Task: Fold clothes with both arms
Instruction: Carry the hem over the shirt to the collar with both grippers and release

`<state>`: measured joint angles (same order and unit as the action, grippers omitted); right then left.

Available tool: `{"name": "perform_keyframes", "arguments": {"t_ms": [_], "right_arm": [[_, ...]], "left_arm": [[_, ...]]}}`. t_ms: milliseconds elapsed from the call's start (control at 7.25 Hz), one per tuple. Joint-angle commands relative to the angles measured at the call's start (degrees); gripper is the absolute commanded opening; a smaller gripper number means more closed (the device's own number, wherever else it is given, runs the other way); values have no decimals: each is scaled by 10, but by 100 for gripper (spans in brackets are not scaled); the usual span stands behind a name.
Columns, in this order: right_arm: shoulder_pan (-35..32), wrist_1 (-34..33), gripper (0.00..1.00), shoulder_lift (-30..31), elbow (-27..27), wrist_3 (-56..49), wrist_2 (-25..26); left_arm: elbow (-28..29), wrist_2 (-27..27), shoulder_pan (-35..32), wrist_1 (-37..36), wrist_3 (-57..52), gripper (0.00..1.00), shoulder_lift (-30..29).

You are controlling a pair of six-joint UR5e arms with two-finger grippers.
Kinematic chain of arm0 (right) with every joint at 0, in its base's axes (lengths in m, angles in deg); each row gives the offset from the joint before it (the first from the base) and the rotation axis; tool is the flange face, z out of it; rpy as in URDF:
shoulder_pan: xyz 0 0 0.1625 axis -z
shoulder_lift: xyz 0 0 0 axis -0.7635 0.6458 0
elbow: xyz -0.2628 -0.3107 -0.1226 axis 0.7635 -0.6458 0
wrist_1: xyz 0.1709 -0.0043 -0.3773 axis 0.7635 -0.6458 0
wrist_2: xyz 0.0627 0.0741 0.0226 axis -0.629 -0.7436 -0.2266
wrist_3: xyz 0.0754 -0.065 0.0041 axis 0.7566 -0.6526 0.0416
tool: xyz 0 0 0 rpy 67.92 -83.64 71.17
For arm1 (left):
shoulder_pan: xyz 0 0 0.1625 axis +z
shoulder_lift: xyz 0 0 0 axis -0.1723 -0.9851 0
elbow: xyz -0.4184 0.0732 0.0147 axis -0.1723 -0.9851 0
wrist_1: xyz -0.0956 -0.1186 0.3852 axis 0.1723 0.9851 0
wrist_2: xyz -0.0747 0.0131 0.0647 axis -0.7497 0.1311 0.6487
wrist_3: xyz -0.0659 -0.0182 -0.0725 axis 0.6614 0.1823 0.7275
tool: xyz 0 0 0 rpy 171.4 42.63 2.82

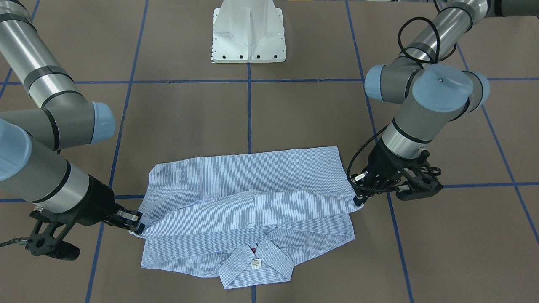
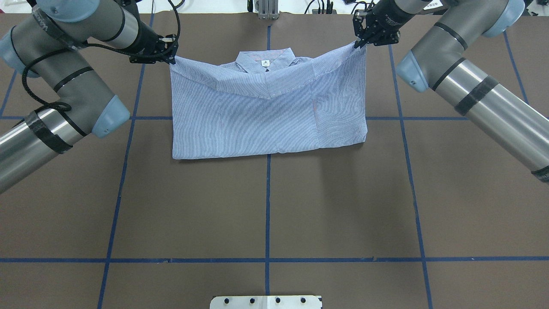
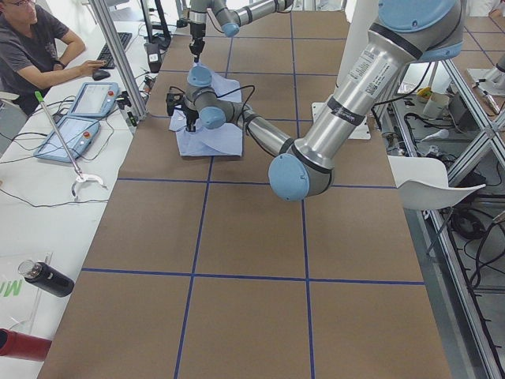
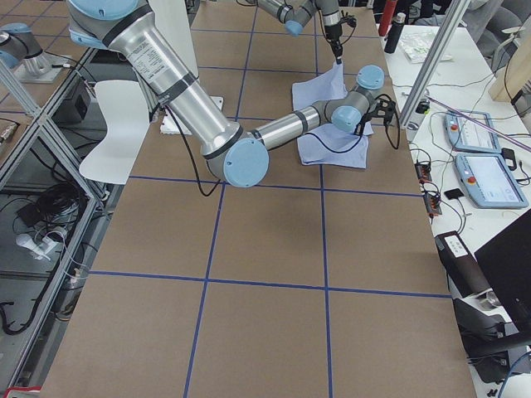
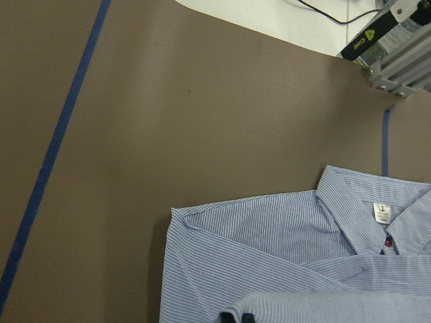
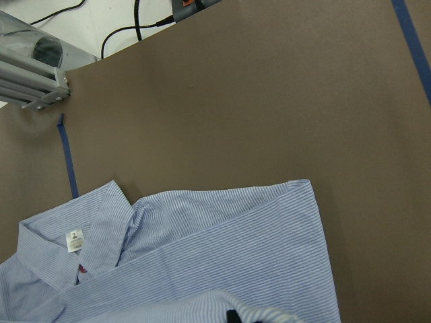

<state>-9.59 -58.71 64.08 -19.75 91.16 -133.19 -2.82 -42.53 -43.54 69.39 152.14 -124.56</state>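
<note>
The shirt (image 2: 266, 124) lies near the surface's (image 2: 343, 206) edge farthest from the robot's base. It is centred on the middle blue tape line (image 2: 267, 201), with the collar (image 2: 266, 56) outermost and the white neck label (image 2: 265, 63) showing. Its lower part is doubled over toward the collar, with the fold line nearest the robot. The free edge of the turned-over layer sags in the middle and rises to its two outer corners, which are held up above the shoulders.

I judge this to be the half-fold toward the collar, nearly complete. The next move calls for both corners to come down together, level and taut, onto the shoulder corners, then be released.

The left gripper (image 2: 171, 55) is pressed together on the layer's corner on its side. The right gripper (image 2: 359, 43) likewise pinches the opposite corner. Both appear clear of the surface.
</note>
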Motion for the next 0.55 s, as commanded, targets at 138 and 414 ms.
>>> {"name": "perform_keyframes", "arguments": {"t_ms": [138,414], "right_arm": [[2,4,0,-20,-35,1,18],[6,4,0,-24,-52,0,21]], "left_arm": [[83,2,-12,77,0,0,-14],[133,3,-11,98,1,0,-36]]}}
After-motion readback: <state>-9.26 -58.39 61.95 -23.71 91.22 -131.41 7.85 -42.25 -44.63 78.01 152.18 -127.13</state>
